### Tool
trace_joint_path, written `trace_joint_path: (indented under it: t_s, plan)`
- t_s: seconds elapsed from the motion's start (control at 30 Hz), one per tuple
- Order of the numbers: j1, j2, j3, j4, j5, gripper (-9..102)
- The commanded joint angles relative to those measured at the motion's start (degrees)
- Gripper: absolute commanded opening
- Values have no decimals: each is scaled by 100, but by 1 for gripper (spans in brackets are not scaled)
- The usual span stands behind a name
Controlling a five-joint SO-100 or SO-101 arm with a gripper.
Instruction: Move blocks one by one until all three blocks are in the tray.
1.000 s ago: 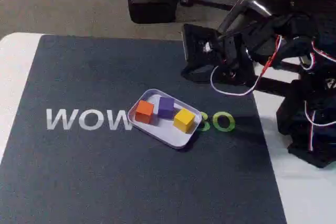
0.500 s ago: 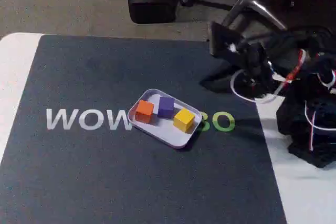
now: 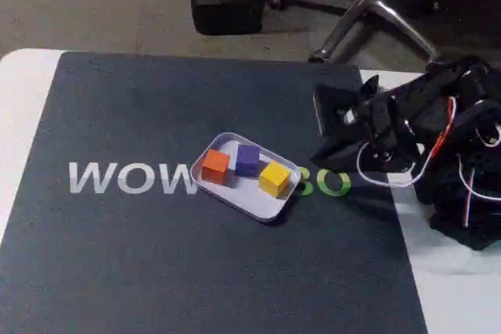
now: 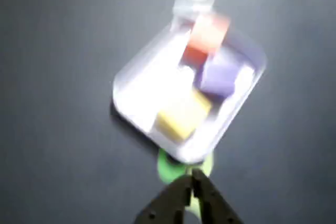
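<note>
Now all done, by the look of it: orange block [image 3: 215, 166], purple block [image 3: 247, 159] and yellow block [image 3: 275, 178] inside the tray [image 3: 244, 202]. Gripper [image 4: 191, 180] shut tight, holding nothing, near the tray.

Open mat [image 3: 141, 256] surrounds the tray [image 3: 252, 204]; three blocks [image 3: 247, 159] crowd its floor.

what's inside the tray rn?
Three matte cubes in the pale silvery tray: orange, purple, yellow. The tray covers part of the mat's lettering.
</note>
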Motion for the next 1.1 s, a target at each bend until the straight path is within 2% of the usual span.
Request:
trace_joint_path:
  t_s: [0.0,0.13,0.3,0.5,1.07]
  plan:
    - [-44,26,141,229,-193,-8]
    - [35,26,141,1239,-396,-8]
    - [220,26,141,1380,773,-8]
    - [738,35,141,1371,844,-6]
    - [844,35,141,1380,844,-5]
